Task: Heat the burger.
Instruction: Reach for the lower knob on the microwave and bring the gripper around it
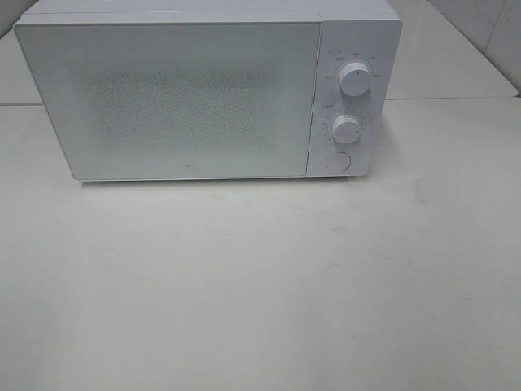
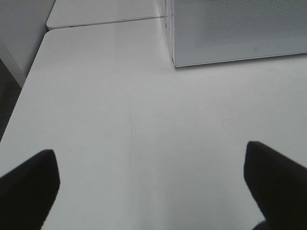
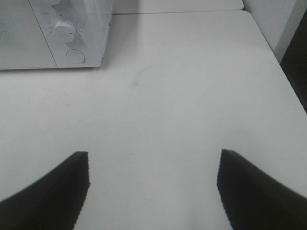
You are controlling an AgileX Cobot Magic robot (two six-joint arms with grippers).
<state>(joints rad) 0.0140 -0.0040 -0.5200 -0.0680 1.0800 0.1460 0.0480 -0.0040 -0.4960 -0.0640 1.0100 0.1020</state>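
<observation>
Table (image 1: 260,293) carries microwave (image 1: 203,98); left gripper (image 2: 151,189), right gripper (image 3: 153,184) agape.

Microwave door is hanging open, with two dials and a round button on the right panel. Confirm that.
Not quite: the microwave door is shut, as the exterior high view shows. The upper dial, lower dial and round button do sit on the right panel.

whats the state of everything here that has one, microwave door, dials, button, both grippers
microwave door, shut
upper dial, untouched, setting too small to read
lower dial, untouched, setting too small to read
round button, untouched
left gripper, jaws open, empty, over bare table
right gripper, jaws open, empty, over bare table
</observation>
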